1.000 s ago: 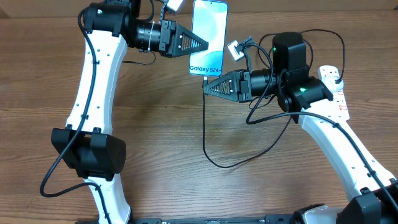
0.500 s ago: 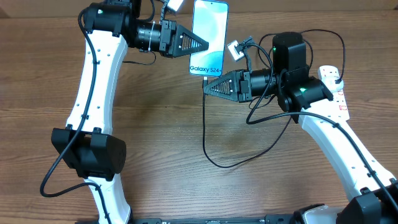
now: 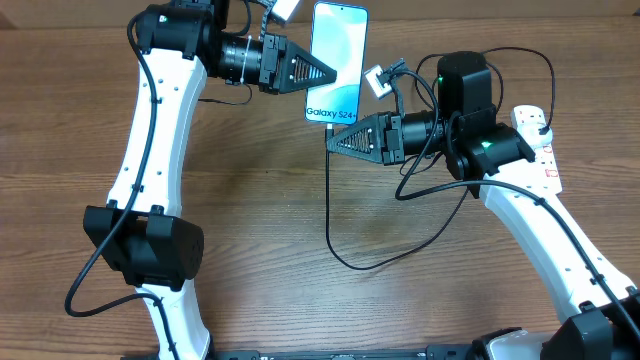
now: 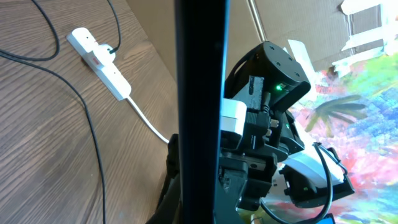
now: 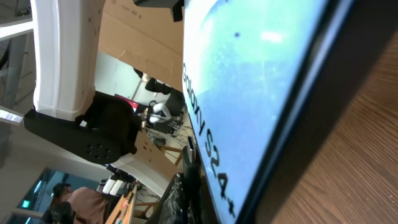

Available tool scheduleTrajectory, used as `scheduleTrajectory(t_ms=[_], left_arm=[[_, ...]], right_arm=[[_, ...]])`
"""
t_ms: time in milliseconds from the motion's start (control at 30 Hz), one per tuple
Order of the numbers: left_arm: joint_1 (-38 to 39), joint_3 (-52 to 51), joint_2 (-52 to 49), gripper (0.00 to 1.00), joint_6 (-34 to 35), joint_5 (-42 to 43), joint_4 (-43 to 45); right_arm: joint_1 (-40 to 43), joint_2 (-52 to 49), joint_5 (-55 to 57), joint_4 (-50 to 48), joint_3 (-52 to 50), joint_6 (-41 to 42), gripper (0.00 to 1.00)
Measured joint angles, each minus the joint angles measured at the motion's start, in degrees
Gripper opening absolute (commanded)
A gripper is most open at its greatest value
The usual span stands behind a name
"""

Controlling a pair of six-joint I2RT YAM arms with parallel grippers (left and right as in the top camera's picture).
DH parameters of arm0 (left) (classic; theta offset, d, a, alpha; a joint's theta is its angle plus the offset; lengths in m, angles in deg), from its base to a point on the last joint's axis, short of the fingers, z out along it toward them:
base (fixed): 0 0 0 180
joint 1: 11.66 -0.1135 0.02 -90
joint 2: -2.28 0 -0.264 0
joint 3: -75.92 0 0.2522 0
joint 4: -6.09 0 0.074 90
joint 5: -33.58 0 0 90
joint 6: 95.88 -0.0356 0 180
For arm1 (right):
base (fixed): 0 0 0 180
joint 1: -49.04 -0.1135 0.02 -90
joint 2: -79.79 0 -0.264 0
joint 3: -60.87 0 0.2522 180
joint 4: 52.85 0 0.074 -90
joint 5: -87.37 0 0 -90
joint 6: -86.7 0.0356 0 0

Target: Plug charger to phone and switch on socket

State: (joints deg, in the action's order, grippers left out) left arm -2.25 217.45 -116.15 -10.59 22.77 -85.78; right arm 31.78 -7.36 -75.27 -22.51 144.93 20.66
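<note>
The left pincer clamps the phone by its edge. Just below the phone, the right pincer pinches the charger.

Bright, even light from above lit the brown wood-grain table, with only faint, soft shadows. The light blue-teal rectangular phone glowed, lightly glared. Both wrist views showed it too close: blurred, especially toward 4 o'clock in the right one.

light blue phone, black charger, white red-marked socket, brown wood-grain table
</note>
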Motion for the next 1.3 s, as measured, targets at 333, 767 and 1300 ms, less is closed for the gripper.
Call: scheduleTrajectory(t_ms=[333, 767, 1300], left_arm=[[0.0, 0.0, 0.0, 0.04, 0.0, 0.0, 0.1], [0.3, 0.0, 0.0, 0.04, 0.0, 0.6, 0.1], [0.3, 0.0, 0.0, 0.04, 0.0, 1.2, 0.1]], right_arm=[[0.0, 0.0, 0.0, 0.6, 0.0, 0.0, 0.04], [0.0, 0.0, 0.0, 1.7, 0.0, 0.0, 0.04], [0.0, 0.0, 0.0, 1.7, 0.0, 0.0, 0.04]])
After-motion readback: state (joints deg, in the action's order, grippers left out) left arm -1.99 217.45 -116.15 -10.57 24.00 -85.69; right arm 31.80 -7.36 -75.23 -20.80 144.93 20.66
